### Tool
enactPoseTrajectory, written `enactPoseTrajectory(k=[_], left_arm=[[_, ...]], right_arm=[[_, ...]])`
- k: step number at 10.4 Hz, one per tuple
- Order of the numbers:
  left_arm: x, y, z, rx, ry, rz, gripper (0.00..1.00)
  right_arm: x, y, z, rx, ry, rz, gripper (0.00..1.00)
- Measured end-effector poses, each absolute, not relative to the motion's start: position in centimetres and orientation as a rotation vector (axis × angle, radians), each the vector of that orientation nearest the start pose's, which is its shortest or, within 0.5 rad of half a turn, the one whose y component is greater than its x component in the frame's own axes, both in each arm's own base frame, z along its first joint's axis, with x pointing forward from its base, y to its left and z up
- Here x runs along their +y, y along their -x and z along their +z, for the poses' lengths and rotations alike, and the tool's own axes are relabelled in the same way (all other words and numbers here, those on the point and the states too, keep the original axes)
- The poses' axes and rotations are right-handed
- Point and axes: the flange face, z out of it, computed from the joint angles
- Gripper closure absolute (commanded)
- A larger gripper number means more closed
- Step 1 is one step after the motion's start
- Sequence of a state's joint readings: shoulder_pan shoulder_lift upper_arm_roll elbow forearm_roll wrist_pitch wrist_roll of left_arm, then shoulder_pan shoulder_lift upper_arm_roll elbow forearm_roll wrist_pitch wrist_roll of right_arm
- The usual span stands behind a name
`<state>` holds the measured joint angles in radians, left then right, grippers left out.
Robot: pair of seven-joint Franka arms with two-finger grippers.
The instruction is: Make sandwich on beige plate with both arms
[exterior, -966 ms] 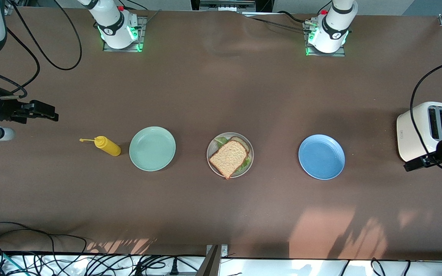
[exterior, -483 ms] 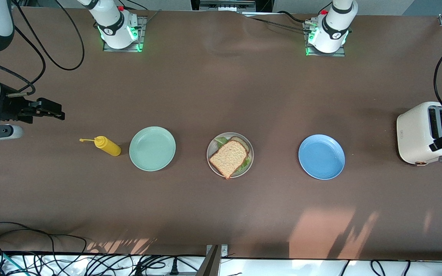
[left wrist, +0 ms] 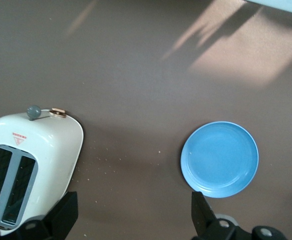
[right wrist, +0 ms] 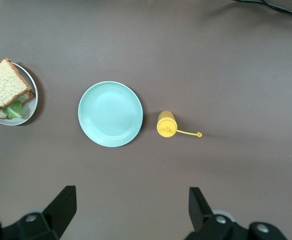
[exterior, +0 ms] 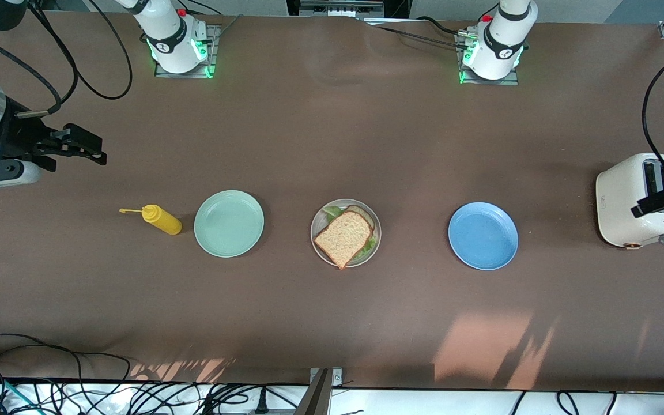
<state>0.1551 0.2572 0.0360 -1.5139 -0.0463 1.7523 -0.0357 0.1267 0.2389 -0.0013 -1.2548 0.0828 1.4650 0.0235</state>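
The sandwich [exterior: 343,233], brown toast over green lettuce with a second slice under it, lies on the beige plate [exterior: 377,235] at mid-table. It also shows in the right wrist view, the sandwich [right wrist: 6,85] on the beige plate [right wrist: 32,106]. My right gripper [exterior: 100,151] hangs open and empty over bare table at the right arm's end, away from the plates. In its wrist view the right gripper [right wrist: 131,212] has both fingers wide apart. My left gripper [exterior: 649,204] is over the toaster, and in its wrist view the left gripper [left wrist: 134,215] is open and empty.
A mint green plate [exterior: 229,223] and a yellow squeeze bottle [exterior: 161,219] lie toward the right arm's end. A blue plate [exterior: 483,236] and a white toaster [exterior: 626,202] are toward the left arm's end. Cables run along the table edge nearest the front camera.
The right gripper has drifted toward the robots' bases and slightly toward mid-table. The left gripper has moved from beside the toaster to over it. Both stay open; the sandwich has not moved.
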Motion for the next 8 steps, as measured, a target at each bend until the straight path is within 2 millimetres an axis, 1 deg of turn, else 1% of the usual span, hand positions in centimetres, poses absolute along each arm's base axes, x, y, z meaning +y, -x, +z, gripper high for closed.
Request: enactPoseTrajectory(k=[2,3,4,6,8], left_arm=[[8.4,-62.6,50.7,-0.39,3.166,0.135,0.0],[7.1,-62.4,50.4,-0.384,3.168,0.187,0.0],[6.5,-62.3,50.2,-0.383,3.167,0.211,0.0],[6.4,-62.3,49.9,-0.382,3.167,0.222,0.0],[5.4,-62.4,49.9,-0.357,3.169,0.222,0.0]], right_arm=[[9.3,-60.5,63.2,-0.175,3.042,0.033,0.0],[9.3,-60.3,63.7,-0.174,3.034,0.024,0.0],[9.2,-60.2,63.9,-0.17,3.023,0.019,0.0],[9.3,-60.0,64.4,-0.172,3.011,0.008,0.0],[9.8,-59.3,65.6,-0.189,3.003,-0.021,0.0]])
